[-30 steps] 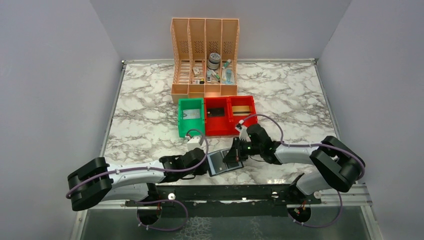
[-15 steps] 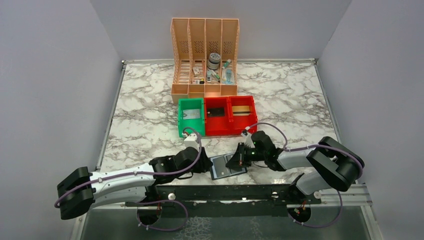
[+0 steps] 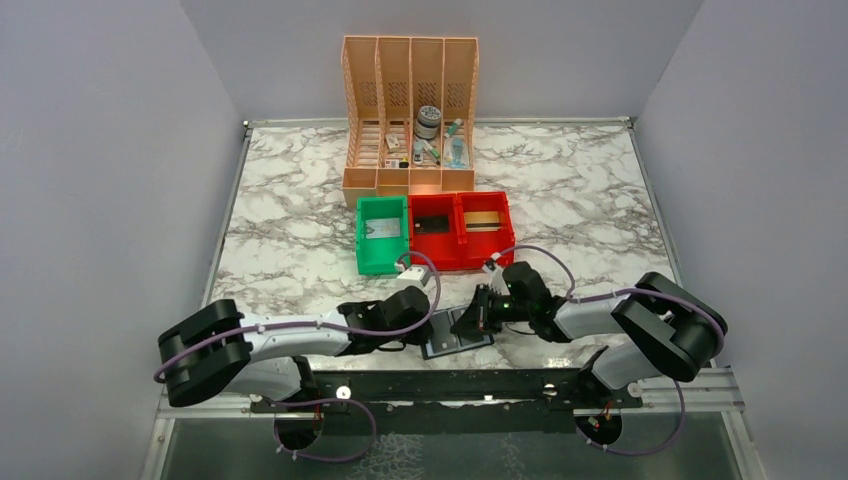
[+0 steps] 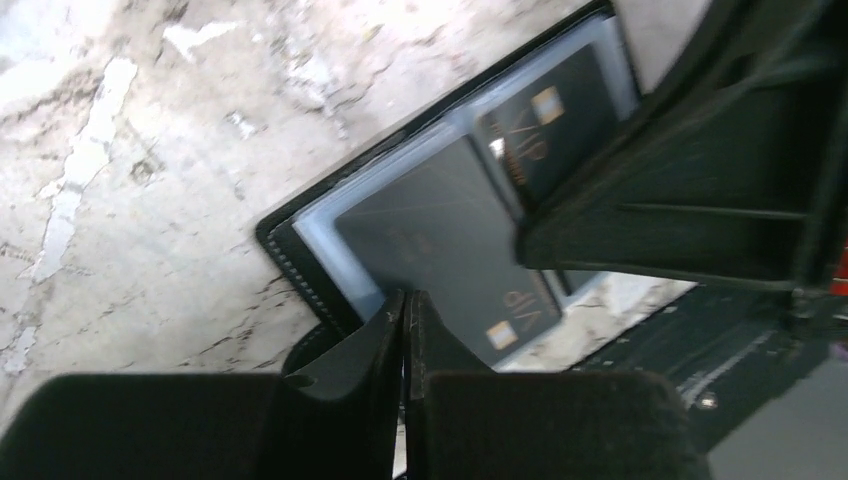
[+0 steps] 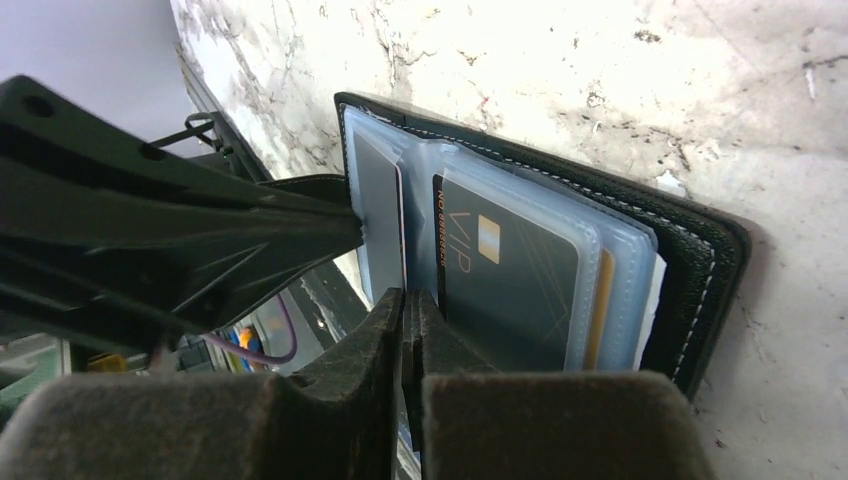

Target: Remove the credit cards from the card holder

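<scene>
We cannot tell the tiny items in the peach organiser [image 3: 358, 90]; from above, the card holder [image 3: 450, 345] lies half hidden

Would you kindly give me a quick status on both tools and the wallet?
Left tool shut, right tool shut, tips at the wallet. Wallet open on table, dark cards in sleeves. Tools crowd each other over it.
</scene>
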Controlling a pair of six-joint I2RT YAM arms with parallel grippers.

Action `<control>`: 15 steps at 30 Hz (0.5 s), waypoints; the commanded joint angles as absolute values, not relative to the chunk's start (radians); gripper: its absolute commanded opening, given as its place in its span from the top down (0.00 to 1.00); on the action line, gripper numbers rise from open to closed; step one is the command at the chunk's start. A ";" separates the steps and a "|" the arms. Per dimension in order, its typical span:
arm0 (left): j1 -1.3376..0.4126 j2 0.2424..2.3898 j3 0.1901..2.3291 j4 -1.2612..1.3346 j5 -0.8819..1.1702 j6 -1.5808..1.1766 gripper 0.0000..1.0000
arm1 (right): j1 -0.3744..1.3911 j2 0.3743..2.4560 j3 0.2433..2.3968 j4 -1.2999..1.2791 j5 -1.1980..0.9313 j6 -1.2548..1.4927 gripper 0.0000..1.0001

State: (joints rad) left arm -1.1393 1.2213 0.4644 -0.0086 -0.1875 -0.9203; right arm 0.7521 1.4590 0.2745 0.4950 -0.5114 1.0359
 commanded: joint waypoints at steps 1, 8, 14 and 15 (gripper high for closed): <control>-1.142 1.284 0.483 -0.075 -0.193 -0.916 0.97 | 0.752 1.460 0.286 0.511 -0.519 1.027 0.93; -1.143 1.256 0.425 -0.043 -0.174 -0.920 1.00 | 0.750 1.451 0.322 0.430 -0.503 0.995 0.88; -1.142 1.244 0.419 -0.062 -0.182 -0.916 1.00 | 0.739 1.460 0.352 0.415 -0.508 0.986 0.84; -1.143 1.243 0.417 -0.061 -0.183 -0.916 1.00 | 0.737 1.464 0.355 0.420 -0.517 0.985 0.84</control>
State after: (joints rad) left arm -1.1393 1.2503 0.4461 -0.0086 -0.1871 -0.9260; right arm 0.7483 1.4605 0.3252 0.4213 -0.5106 1.0046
